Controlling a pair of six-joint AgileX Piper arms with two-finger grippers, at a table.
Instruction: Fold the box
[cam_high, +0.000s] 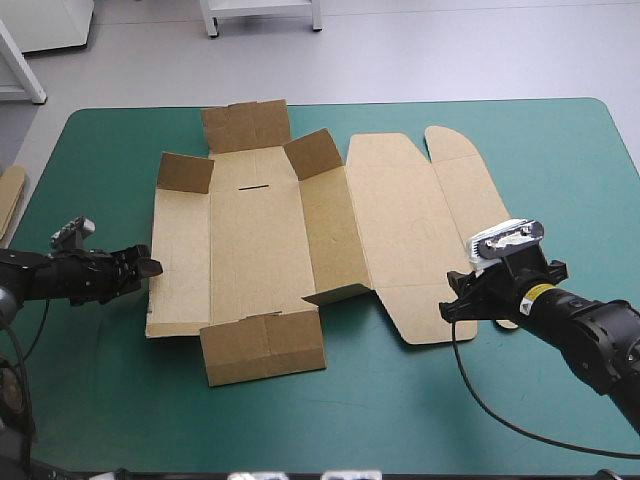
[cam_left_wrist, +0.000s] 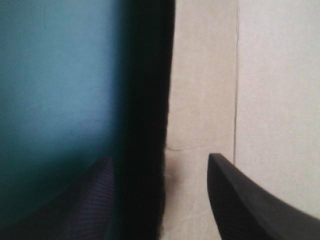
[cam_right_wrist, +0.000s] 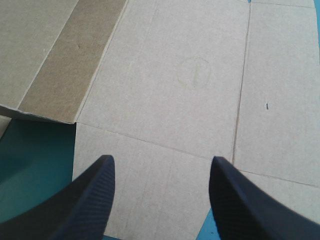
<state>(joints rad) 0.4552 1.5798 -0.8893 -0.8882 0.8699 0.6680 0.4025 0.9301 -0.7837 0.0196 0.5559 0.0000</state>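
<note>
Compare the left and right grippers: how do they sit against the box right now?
The left gripper is at the box sheet's left edge; the right gripper is at its near right edge. The left straddles the edge, one finger over the teal-green cover; the right has both fingertips over board. Both are open and hold nothing.

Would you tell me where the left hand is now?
In the high view, the open left hand straddles the left edge of the brown cardboard box.

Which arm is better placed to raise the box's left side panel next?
Left, probably. The left gripper is open at the left edge of the box; the right gripper is open over its opposite, right-hand end.
</note>
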